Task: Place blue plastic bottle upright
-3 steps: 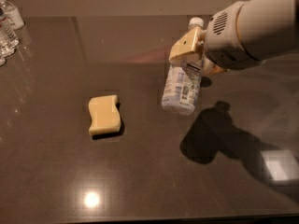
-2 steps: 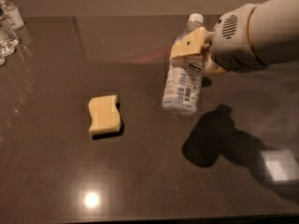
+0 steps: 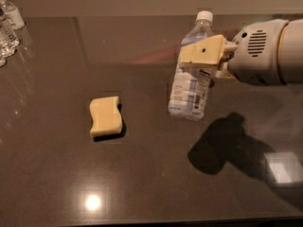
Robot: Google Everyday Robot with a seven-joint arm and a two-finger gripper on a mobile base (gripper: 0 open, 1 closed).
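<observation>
The arm (image 3: pixel 284 51) comes in from the right edge, lying nearly level, its thick white-grey wrist (image 3: pixel 258 51) pointing left. At its end the gripper (image 3: pixel 195 56) sits right of centre, toward the far side, with its tan fingers (image 3: pixel 206 51) stretched leftward. The near finger lies flat across the upper body of the blue plastic bottle (image 3: pixel 189 91), just under the shoulder, clamped on it. The other finger is hidden behind.

Yellow sponge (image 3: pixel 106 116) on dark table (image 3: pixel 142 183); clear bottles (image 3: pixel 7 27) far left.

Dim, table (image 3: pixel 151 174) glare (image 3: pixel 93 202), shadow (image 3: pixel 222 148), gripper (image 3: pixel 198 60) at right holding blue plastic bottle (image 3: pixel 189 93)
</observation>
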